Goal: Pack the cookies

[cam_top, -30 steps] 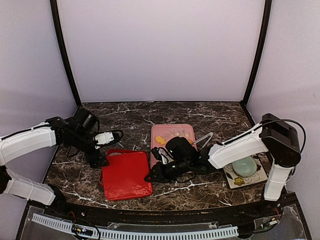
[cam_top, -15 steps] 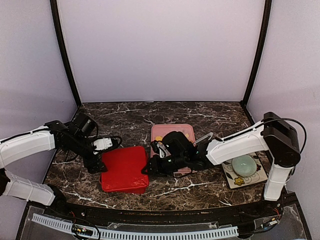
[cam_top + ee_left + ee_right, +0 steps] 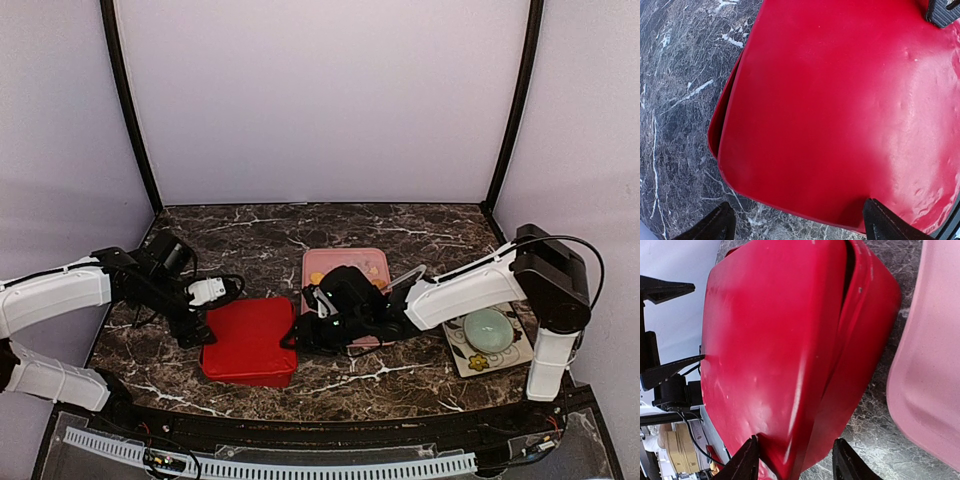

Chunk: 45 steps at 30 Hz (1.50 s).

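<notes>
Right gripper has its jaws parted astride a corner of the red lidded box; left gripper gapes wide over the opposite edge, gripping nothing. The cookies lie in the pink tray just beside the box

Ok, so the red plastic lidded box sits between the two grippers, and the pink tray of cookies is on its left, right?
No. The pink tray holding the cookies lies to the right of the red plastic lidded box, not its left; the top external view shows it. The box does sit between the left gripper and the right gripper.
</notes>
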Available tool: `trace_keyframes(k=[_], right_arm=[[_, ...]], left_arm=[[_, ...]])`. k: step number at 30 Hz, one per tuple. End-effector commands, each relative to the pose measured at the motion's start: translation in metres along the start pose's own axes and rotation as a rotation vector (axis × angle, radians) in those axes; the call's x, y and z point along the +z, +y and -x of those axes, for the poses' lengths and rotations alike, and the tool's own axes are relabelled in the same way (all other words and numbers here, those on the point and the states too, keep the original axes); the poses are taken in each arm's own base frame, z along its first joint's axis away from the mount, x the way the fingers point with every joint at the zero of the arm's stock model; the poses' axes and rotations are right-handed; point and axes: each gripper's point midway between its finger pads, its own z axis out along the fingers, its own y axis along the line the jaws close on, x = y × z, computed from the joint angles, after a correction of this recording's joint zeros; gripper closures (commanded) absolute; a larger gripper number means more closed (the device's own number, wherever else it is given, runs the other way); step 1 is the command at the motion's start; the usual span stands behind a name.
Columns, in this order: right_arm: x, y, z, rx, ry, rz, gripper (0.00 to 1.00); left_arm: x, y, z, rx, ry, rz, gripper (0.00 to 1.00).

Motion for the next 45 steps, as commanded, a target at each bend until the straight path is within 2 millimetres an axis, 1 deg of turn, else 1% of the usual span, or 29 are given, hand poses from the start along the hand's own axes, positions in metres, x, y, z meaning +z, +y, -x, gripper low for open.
trace_keyframes(k=[1,4,10,11,13,15,16,17,20,23,26,28,30,32,36,43,45], right_arm=[[0.001,0.001,0.0,-0.027,0.001,-0.019,0.46],[-0.006,0.004,0.002,-0.064,-0.004,-0.037,0.43],[-0.023,0.002,0.002,-0.133,-0.01,-0.098,0.43],[-0.024,0.0,0.002,-0.138,-0.009,-0.106,0.44],[-0.026,0.003,0.0,-0.154,-0.006,-0.105,0.45],[-0.024,0.007,-0.003,-0.18,0.006,-0.113,0.46],[-0.022,0.005,-0.007,-0.191,0.017,-0.128,0.46],[-0.019,0.013,-0.005,-0.208,0.017,-0.129,0.46],[-0.01,0.019,-0.01,-0.244,0.038,-0.15,0.47],[-0.003,0.022,-0.014,-0.259,0.051,-0.153,0.48],[-0.001,0.025,-0.016,-0.267,0.055,-0.153,0.49],[-0.001,0.026,-0.016,-0.266,0.052,-0.151,0.49],[0.0,0.026,-0.016,-0.265,0.052,-0.15,0.49],[0.0,0.027,-0.017,-0.264,0.053,-0.147,0.49],[0.0,0.026,-0.016,-0.261,0.05,-0.155,0.49],[0.0,0.028,-0.013,-0.261,0.041,-0.156,0.49],[0.0,0.031,-0.012,-0.258,0.038,-0.151,0.49]], left_arm=[[0.008,0.001,-0.023,0.022,0.093,0.023,0.09],[0.01,0.005,-0.027,0.031,0.111,0.046,0.09],[0.011,0.009,-0.028,0.031,0.115,0.065,0.09],[0.01,0.01,-0.028,0.031,0.114,0.068,0.09],[0.009,0.012,-0.028,0.033,0.114,0.079,0.09],[0.008,0.014,-0.029,0.035,0.119,0.086,0.09],[0.008,0.015,-0.029,0.035,0.119,0.087,0.1],[0.008,0.015,-0.029,0.032,0.119,0.088,0.1],[0.006,0.016,-0.026,0.024,0.113,0.092,0.1],[-0.001,0.019,-0.02,0.012,0.099,0.099,0.09],[-0.014,0.018,-0.008,-0.02,0.062,0.08,0.08],[-0.024,0.014,0.0,-0.039,0.025,0.051,0.07],[-0.028,0.006,0.003,-0.056,0.009,0.012,0.06],[-0.026,0.0,-0.002,-0.066,0.014,-0.014,0.06],[-0.018,-0.012,-0.016,-0.052,0.041,-0.051,0.06],[-0.029,-0.038,-0.02,0.006,-0.008,-0.155,0.06],[-0.031,-0.041,-0.019,0.021,-0.028,-0.158,0.06]])
